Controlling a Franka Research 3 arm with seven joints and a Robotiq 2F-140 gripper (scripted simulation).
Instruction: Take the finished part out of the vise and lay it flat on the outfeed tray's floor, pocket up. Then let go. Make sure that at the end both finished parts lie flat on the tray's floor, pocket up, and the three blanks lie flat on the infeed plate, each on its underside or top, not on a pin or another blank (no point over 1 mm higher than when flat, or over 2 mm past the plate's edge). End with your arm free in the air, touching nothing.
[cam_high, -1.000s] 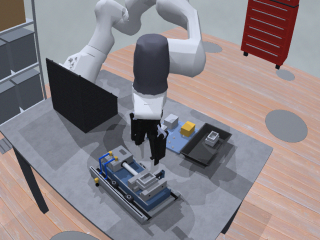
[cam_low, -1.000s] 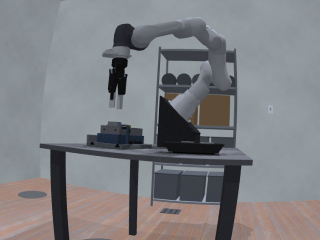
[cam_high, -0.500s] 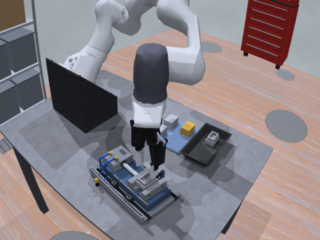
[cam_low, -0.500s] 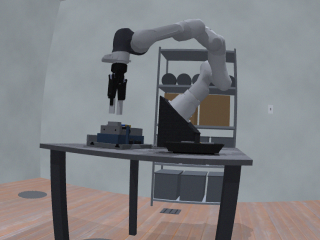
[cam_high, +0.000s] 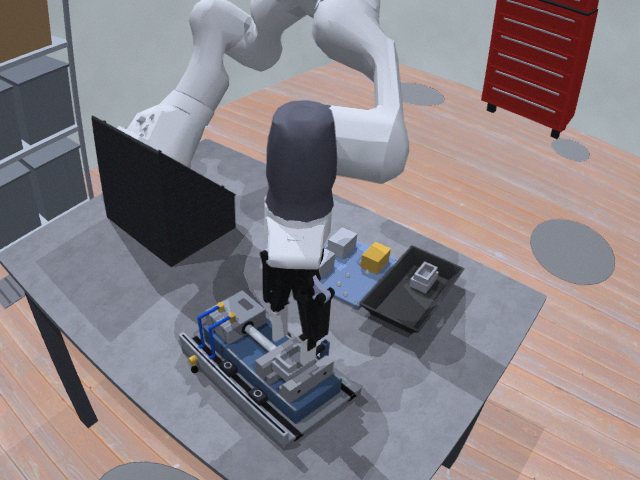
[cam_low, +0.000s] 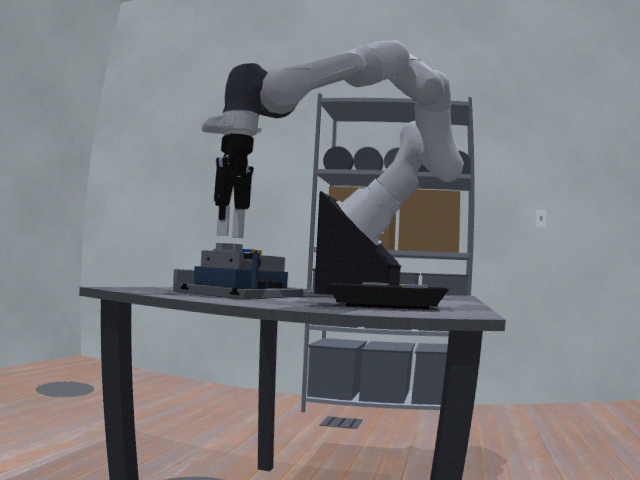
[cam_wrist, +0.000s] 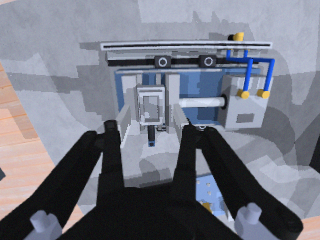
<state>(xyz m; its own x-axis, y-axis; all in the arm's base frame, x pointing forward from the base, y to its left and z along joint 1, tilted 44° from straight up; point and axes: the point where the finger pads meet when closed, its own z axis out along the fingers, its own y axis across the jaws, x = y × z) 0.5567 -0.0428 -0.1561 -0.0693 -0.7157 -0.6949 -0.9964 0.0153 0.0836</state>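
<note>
The blue vise stands on its rail base at the table's front. A grey finished part with its pocket facing up sits clamped between the vise jaws. My gripper points straight down just above the part. Its fingers stand partly apart with nothing between them. The black outfeed tray lies to the right of the vise. It holds another grey pocketed part.
A blue fixture plate between vise and tray carries a grey block and a yellow block. A black slanted panel stands at the back. A shelf and a red tool chest stand off the table.
</note>
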